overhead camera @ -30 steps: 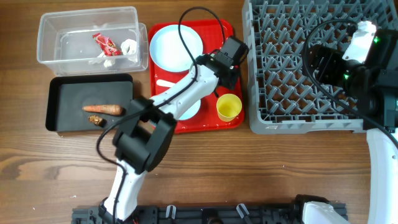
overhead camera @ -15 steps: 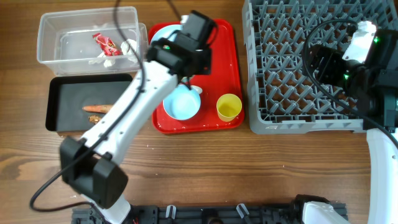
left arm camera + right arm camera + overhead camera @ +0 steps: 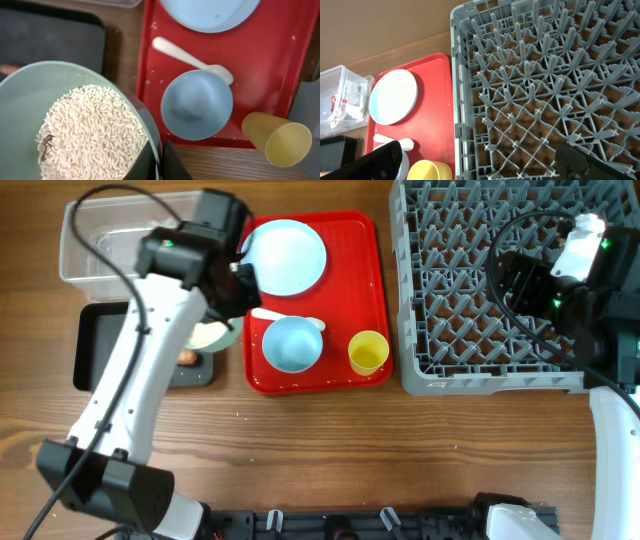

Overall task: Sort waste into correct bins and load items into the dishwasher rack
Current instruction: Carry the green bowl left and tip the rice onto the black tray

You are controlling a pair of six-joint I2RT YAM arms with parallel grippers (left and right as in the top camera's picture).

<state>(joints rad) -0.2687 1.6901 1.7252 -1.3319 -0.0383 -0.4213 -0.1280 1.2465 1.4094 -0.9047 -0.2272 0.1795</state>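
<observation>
Left tool (image 3: 159,161) tight on rim of rice-filled bowl (image 3: 25,95) over wooden table (image 3: 400,460); right tool (image 3: 482,165) wide above grey rack (image 3: 530,75).

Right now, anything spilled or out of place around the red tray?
Yes: a few loose rice grains lie scattered on the red tray, near the white spoon handle and left of the empty bowl. They look spilled from the rice-filled bowl that the left gripper holds by its rim. Nothing else stands out.
</observation>
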